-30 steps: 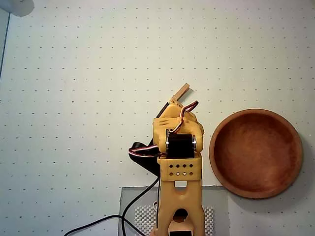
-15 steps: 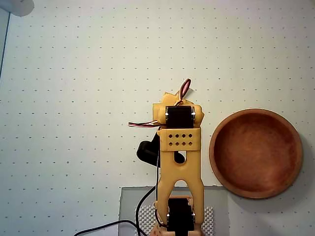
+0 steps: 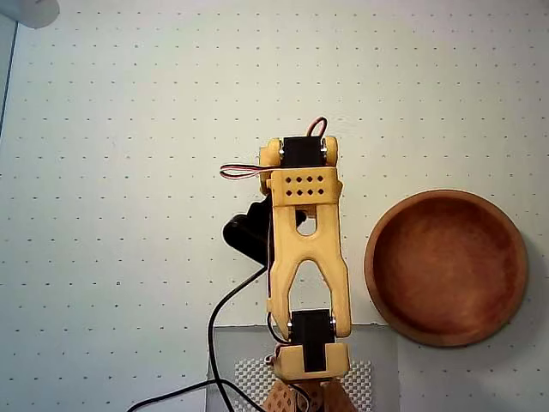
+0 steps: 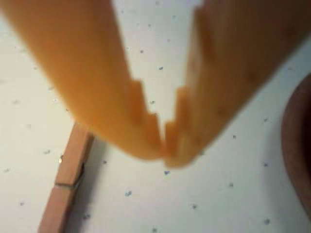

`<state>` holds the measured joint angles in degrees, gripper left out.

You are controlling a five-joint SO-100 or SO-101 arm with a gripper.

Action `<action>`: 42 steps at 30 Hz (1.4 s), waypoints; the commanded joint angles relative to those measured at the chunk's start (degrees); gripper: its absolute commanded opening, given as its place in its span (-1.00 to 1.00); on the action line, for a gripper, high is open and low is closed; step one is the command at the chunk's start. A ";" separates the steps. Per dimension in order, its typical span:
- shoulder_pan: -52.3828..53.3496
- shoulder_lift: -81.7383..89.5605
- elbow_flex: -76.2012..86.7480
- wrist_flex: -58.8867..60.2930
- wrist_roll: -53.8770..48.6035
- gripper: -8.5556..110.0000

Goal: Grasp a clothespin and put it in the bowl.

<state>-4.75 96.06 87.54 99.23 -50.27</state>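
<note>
I'm on the approach step, nothing grasped yet. In the wrist view my pincer (image 4: 167, 145) has its tips nearly touching, only a sliver of gap low down, and it holds nothing. The clothespin (image 4: 68, 177) lies flat on the table (image 4: 218, 194) to the pincer's lower left, apart from it. The bowl (image 4: 297, 155) shows at the right edge, empty as the overhead view shows it (image 3: 446, 268). Next, I judge, I must spread the tips wide and shift left over the pin.
</note>
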 commanded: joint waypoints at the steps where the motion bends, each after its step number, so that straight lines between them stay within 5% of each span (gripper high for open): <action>1: -1.85 -1.58 -4.66 0.70 2.99 -0.91; 18: -12.83 -14.85 -19.07 0.70 10.02 -0.83; 29: -7.03 -18.28 -20.39 -0.09 7.29 -0.42; 42: 0.88 -27.69 -34.45 0.35 4.13 -0.37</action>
<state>-4.13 68.38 58.97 99.23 -46.14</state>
